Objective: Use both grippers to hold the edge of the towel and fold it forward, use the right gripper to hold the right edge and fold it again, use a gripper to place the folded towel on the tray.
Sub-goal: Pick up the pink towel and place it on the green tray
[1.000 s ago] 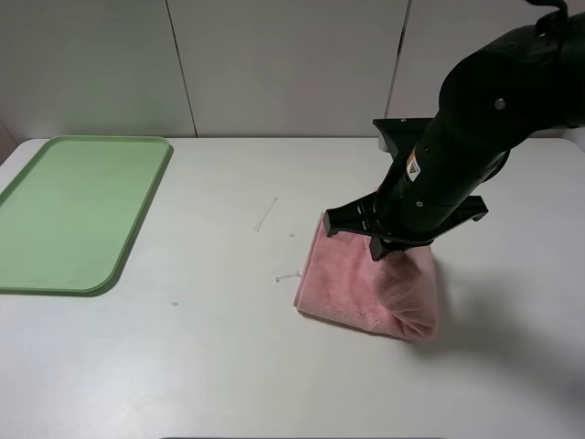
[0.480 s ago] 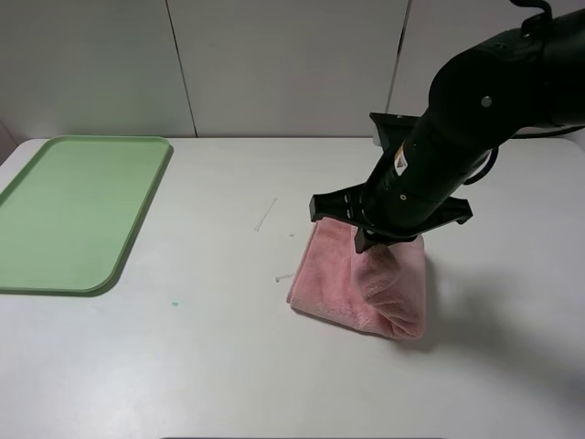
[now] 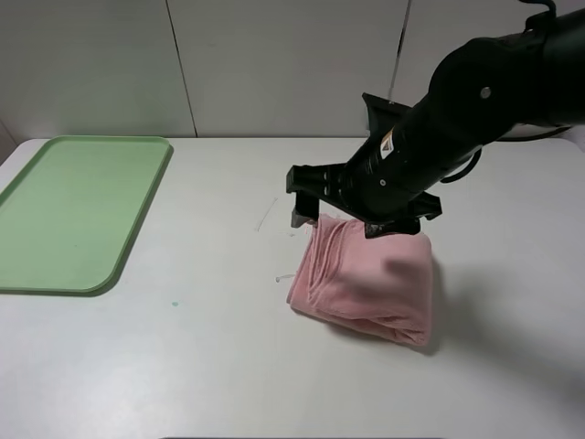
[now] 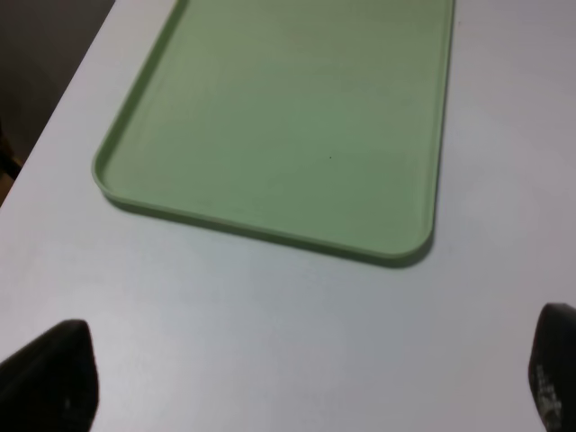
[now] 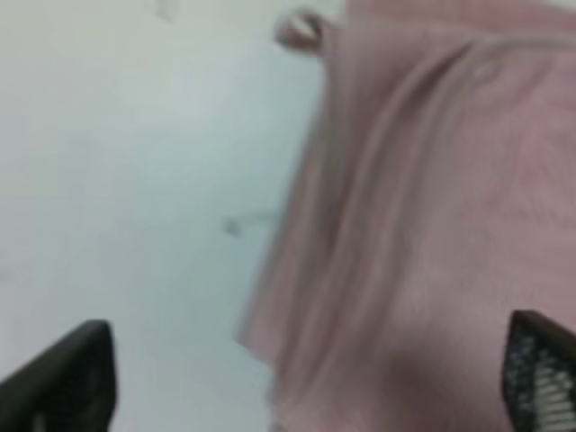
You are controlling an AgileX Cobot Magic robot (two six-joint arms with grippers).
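Pink towel (image 3: pixel 370 283) lies folded on the white table (image 3: pixel 210 357), right of centre & well apart from the green tray (image 3: pixel 73 210) at far left. It's a thick, puffy bundle: several layers stacked, their edges showing as ridges along its left side, w/ a rounded fold at the near-right corner. Surface looks fluffy; the right wrist view, blurred, shows a small loop (image 5: pixel 301 29) at one corner. The right gripper (image 3: pixel 343 222) hangs just above the towel's back-left edge, jaws spread wide, gripping nothing. The left gripper (image 4: pixel 297 378) is over bare table near the tray's end, jaws wide apart too, empty
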